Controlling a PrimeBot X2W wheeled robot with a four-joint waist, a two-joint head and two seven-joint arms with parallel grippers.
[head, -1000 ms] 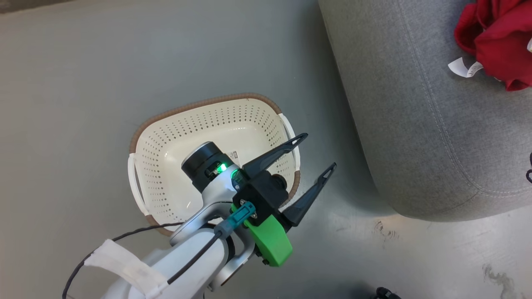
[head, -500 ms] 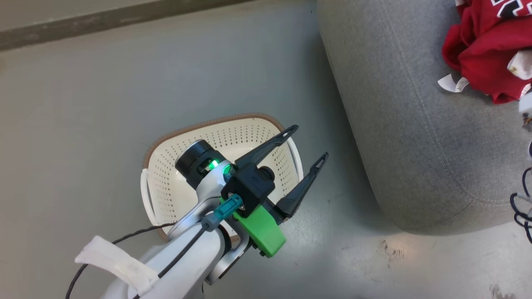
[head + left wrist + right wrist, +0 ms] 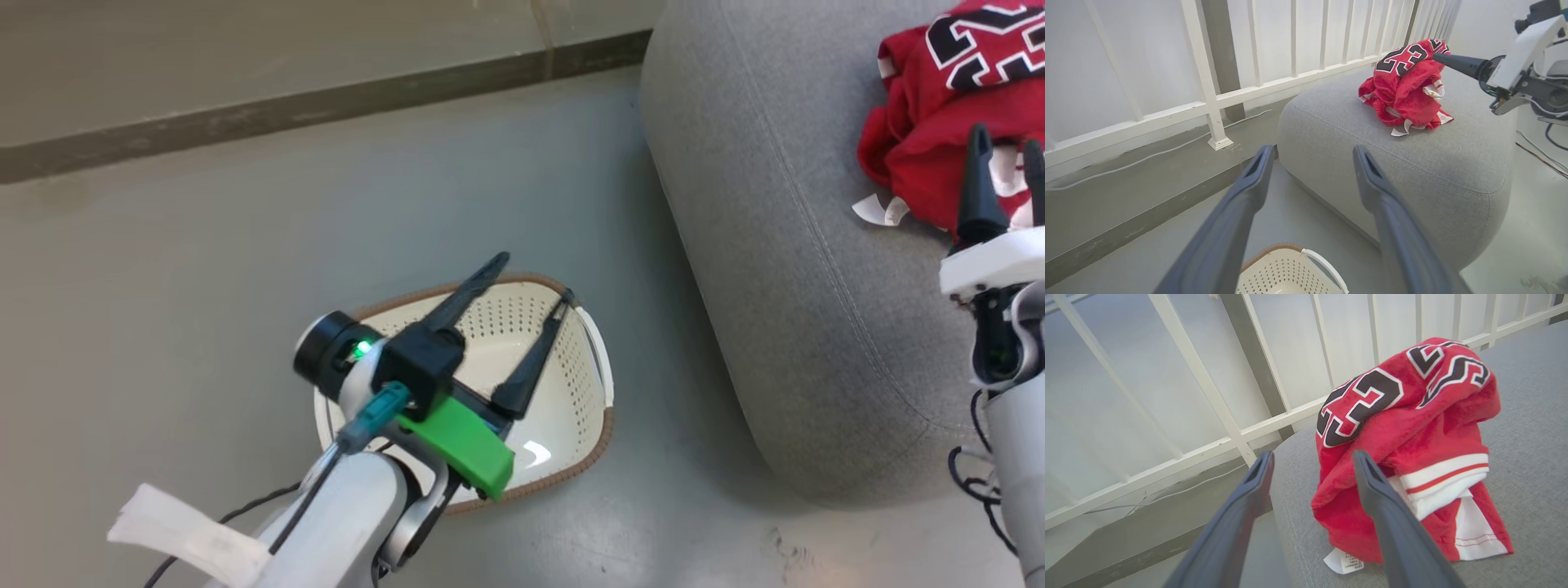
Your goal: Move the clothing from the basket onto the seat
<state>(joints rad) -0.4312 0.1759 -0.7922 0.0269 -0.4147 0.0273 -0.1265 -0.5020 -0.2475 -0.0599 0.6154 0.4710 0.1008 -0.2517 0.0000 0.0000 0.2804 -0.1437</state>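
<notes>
With the clothing [image 3: 939, 122] lying bunched on the seat [image 3: 775, 245] and the basket [image 3: 571, 367] showing no garment, the left end effector [image 3: 531, 278] above the basket and the right end effector [image 3: 1005, 140] beside the clothing both stand open, gripping nothing, apparently because delivery is already done.

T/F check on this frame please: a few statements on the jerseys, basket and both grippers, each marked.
1. The red jerseys lie heaped on the grey seat. True.
2. The basket holds a jersey. False: what shows of its inside is bare white plastic.
3. The left gripper is open, above the basket. True.
4. The right gripper is shut on the jerseys. False: its jaws stand open at the heap, gripping nothing.
5. The basket sits on the seat. False: it stands on the floor beside the seat.
</notes>
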